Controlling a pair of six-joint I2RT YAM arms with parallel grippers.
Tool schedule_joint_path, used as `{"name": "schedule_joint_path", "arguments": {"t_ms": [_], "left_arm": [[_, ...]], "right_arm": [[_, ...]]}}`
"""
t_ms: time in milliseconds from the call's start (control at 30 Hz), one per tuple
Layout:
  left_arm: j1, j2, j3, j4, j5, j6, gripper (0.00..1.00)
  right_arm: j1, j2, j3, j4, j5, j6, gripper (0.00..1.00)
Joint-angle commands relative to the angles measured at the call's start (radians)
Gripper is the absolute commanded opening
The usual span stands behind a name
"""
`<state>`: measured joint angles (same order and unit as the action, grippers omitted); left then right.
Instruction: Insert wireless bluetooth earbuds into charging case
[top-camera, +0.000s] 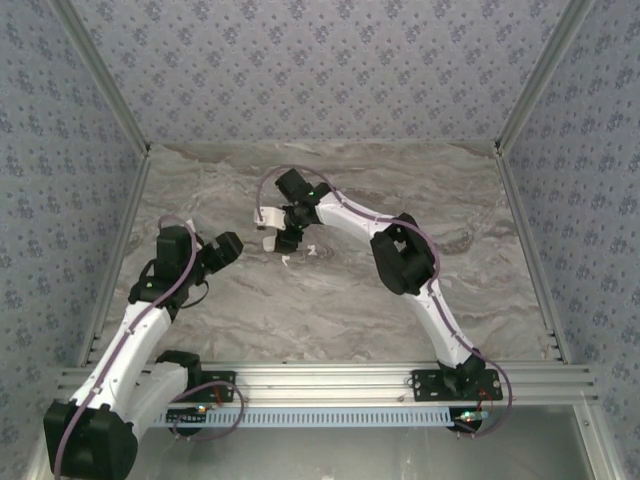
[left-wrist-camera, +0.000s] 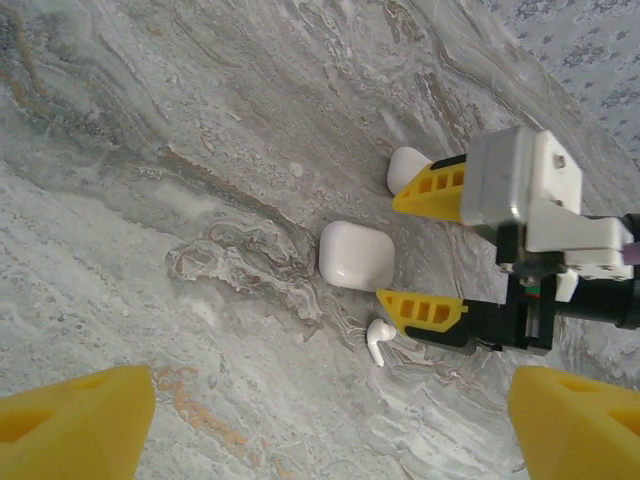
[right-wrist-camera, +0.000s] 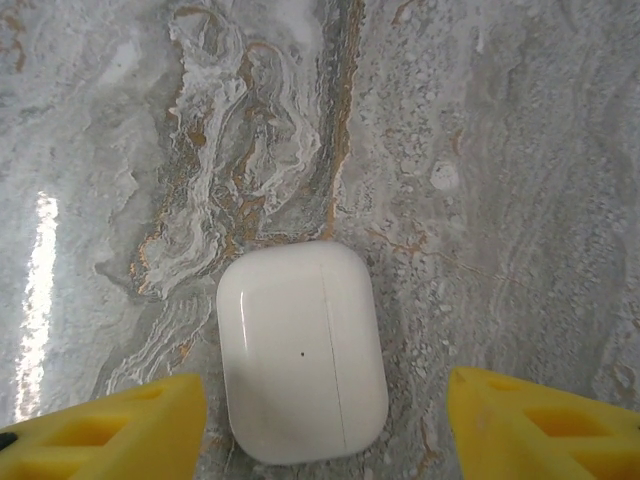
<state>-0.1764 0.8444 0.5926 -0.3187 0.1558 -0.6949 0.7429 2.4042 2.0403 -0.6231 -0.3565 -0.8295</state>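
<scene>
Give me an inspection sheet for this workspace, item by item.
Surface: marble-patterned table, glossy, with some glare.
Job's things: white charging case, lid shut, lying flat. Two white earbuds lie loose near it, not touching. A second white rounded object is partly hidden behind a finger; kind unclear.
Clutter: nothing seen.
Grippers: right gripper is open, with its jaws either side of the case and gaps showing. Left gripper is open and holds nothing.
Cables: cable runs along the right arm, away from the case.
Surroundings: patterned walls; aluminium rail at the near edge.
</scene>
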Motion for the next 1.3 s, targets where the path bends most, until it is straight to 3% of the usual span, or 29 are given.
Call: {"name": "schedule_joint_path", "arguments": {"t_ms": [0,400,733,1000,1267], "left_arm": [[0.006,-0.026,-0.004,-0.008,-0.024,-0.011,0.91],[0.006,-0.027,-0.003,-0.016,-0.03,-0.005,0.92],[0.006,-0.032,-0.004,-0.014,-0.021,0.0,0.92],[0.006,-0.064,0.001,0.033,0.059,0.008,0.9],[0.006,-0.042,-0.009,0.291,0.36,-0.053,0.88]], "right_arm": [[0.014,0.049,0.067,-0.093,0.014,-0.024,0.67],[0.027,0.11,0.145,-0.156,0.051,-0.03,0.56],[0.025,0.07,0.148,-0.146,0.066,-0.03,0.38],[-0.006,-0.209,-0.087,0.053,0.032,0.038,0.35],[-0.027,-0.61,-0.501,0.263,0.028,0.066,0.35]]}}
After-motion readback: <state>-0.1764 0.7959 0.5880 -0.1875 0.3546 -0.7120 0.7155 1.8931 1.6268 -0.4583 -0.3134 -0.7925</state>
